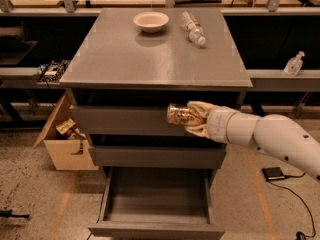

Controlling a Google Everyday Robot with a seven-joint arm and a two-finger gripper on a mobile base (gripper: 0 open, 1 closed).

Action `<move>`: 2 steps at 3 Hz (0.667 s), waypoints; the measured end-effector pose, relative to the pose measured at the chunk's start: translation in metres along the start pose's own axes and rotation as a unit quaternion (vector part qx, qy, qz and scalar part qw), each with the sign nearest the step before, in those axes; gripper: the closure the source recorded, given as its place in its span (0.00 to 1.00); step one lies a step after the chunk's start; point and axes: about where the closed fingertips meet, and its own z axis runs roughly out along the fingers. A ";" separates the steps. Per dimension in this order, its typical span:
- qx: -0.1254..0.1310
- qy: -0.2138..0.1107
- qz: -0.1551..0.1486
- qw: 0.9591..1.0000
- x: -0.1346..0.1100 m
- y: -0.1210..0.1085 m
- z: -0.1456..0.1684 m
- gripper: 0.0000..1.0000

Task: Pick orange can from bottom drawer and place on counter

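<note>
Nearest the camera, the bottom drawer [156, 229] stands pulled out from the cabinet, its bare grey floor showing between the side walls. On the floor to the right of it lies a small black device [274, 173] with a cable trailing off.

Above the open drawer, the white arm reaches in from the right, and the gripper [194, 119] hangs in the air in front of the upper drawer front, just below the edge of the counter [150, 59]. The gripper is clenched on the orange can [176, 115]: the fingers [200, 108] wrap the can's right part from above and below, while its left end sticks out free toward the left. The can lies on its side, held level, well above the bottom drawer and lower than the counter top, touching neither.

To the left of the cabinet, an open cardboard box [62, 151] sits on the floor with crumpled items in it.

Farther back, on the counter's far part, a pale bowl [151, 21] stands left of centre and a clear plastic bottle [194, 28] lies on its side to its right, the two apart. Beyond the cabinet, at right, a small pump bottle [294, 63] stands on a low shelf.
</note>
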 end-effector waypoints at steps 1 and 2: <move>0.019 0.026 -0.043 0.999 -0.028 -0.049 -0.030 1.00; 0.019 0.026 -0.043 0.999 -0.028 -0.049 -0.030 1.00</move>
